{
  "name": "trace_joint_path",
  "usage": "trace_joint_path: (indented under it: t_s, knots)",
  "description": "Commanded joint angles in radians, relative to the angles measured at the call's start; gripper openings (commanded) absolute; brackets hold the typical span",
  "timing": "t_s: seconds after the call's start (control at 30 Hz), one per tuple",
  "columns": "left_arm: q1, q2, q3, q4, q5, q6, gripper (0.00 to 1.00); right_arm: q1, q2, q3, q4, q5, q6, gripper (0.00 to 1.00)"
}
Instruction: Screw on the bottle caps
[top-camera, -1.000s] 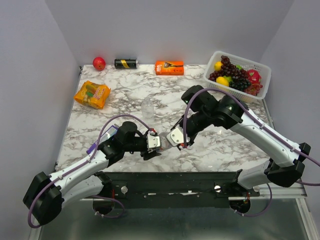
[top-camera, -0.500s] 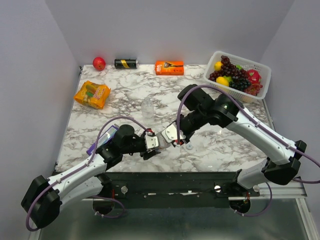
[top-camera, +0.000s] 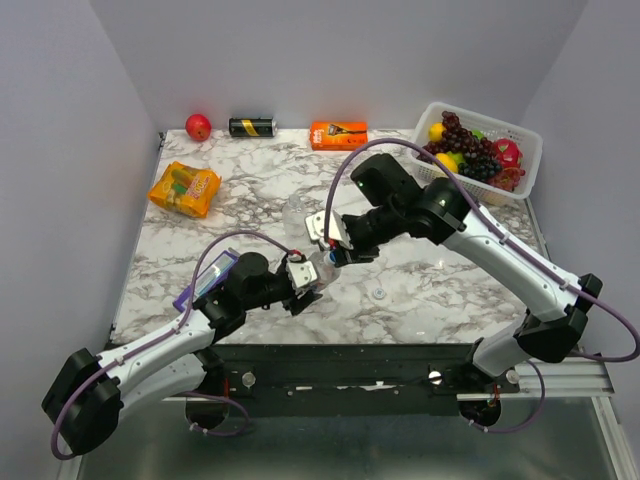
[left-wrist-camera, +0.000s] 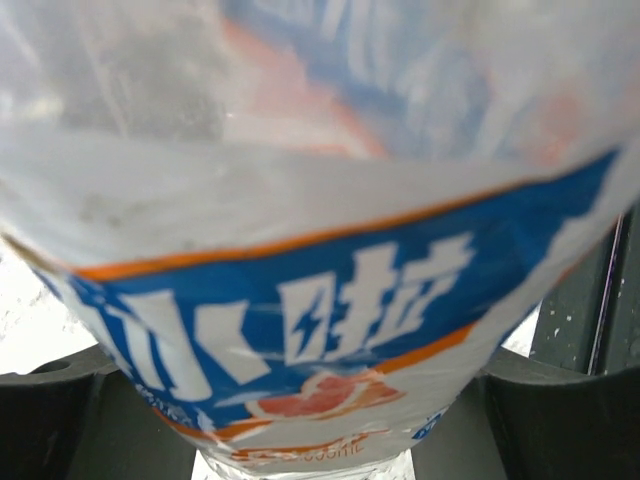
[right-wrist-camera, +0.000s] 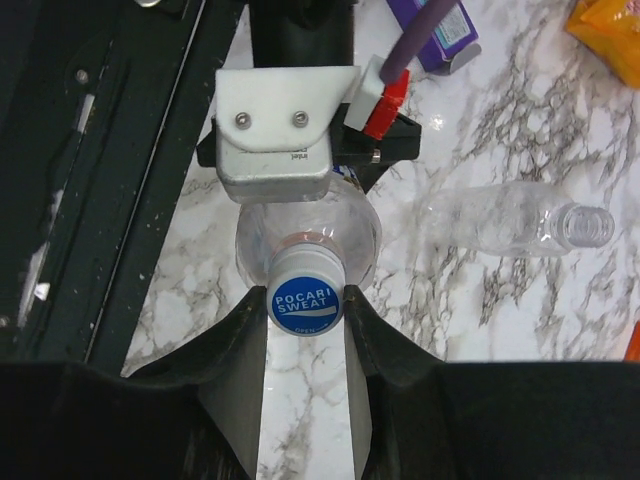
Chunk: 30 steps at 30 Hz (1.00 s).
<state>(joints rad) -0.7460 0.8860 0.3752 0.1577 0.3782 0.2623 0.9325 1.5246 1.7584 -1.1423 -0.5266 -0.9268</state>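
Observation:
My left gripper (top-camera: 303, 281) is shut on a clear bottle (top-camera: 322, 268) with a blue, white and orange label, which fills the left wrist view (left-wrist-camera: 300, 300). The bottle's neck points toward my right gripper (top-camera: 330, 248). In the right wrist view my right gripper (right-wrist-camera: 305, 312) is shut on the bluish cap (right-wrist-camera: 305, 300), which sits on that bottle's neck (right-wrist-camera: 355, 235). A second clear bottle (top-camera: 296, 212) stands upright, its mouth open (right-wrist-camera: 585, 224). A whitish cap (top-camera: 379, 293) lies loose on the marble.
A white fruit basket (top-camera: 520, 140) stands at the back right. An orange box (top-camera: 338, 134), a black-and-yellow can (top-camera: 251, 127) and a red apple (top-camera: 198, 126) line the back edge. An orange snack pack (top-camera: 185, 189) lies left. A purple box (top-camera: 205, 280) lies by my left arm.
My right gripper has swung back and to the left, away from the table's front. The left gripper has tipped its bottle up toward it. The whitish cap now lies uncovered.

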Motion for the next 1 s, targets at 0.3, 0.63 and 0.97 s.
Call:
trace_joint_path:
  t_s: [0.3, 0.63, 0.97]
  knots:
    - [-0.027, -0.015, 0.079, 0.315, -0.329, -0.175, 0.0, -0.006, 0.17, 0.064, 0.01, 0.057, 0.641, 0.23]
    - [-0.026, -0.022, 0.073, 0.253, -0.285, -0.187, 0.0, -0.021, 0.169, 0.091, 0.004, 0.034, 0.576, 0.21]
    - [-0.015, -0.036, 0.018, 0.043, 0.088, -0.048, 0.0, -0.018, -0.095, 0.038, -0.018, -0.027, -0.119, 0.18]
